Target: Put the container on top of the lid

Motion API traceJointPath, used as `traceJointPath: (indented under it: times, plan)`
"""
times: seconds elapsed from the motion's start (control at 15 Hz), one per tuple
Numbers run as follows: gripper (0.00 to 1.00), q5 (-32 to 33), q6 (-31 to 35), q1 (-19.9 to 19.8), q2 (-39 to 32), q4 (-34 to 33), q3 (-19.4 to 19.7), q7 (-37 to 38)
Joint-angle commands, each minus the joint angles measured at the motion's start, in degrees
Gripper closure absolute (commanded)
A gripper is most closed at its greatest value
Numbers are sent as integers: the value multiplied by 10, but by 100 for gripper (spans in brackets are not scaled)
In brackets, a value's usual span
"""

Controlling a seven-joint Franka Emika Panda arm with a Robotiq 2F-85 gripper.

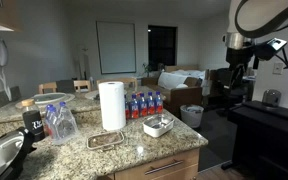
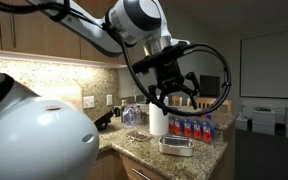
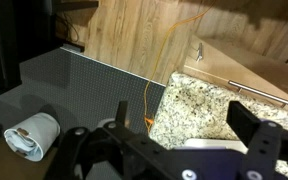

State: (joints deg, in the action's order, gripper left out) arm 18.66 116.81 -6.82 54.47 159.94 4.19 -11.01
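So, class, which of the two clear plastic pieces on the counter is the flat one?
The lid, lying in front of the paper-towel roll; the container beside the red-labelled bottles is a deeper tub.

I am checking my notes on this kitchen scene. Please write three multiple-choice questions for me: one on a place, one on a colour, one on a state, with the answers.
1. Where does the container stand?
A. on the counter, apart from the lid
B. on top of the lid
C. on the floor

2. What colour are the labels of the bottles behind the container?
A. green
B. red
C. yellow

3. How is the tool?
A. shut on the container
B. shut on the lid
C. open and empty, in the air

Answers:
1 A: bare counter shows between the two in an exterior view.
2 B: red bands show in both exterior views.
3 C: its jaws stand spread above the counter and hold nothing.
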Motion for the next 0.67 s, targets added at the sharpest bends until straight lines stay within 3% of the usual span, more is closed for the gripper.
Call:
traceJointPath:
  times: [0.0, 0.6]
  plan:
    - [0, 3, -6, 5, -1, 5, 4, 3]
    - [0, 3, -6, 5, -6, 19, 4, 3]
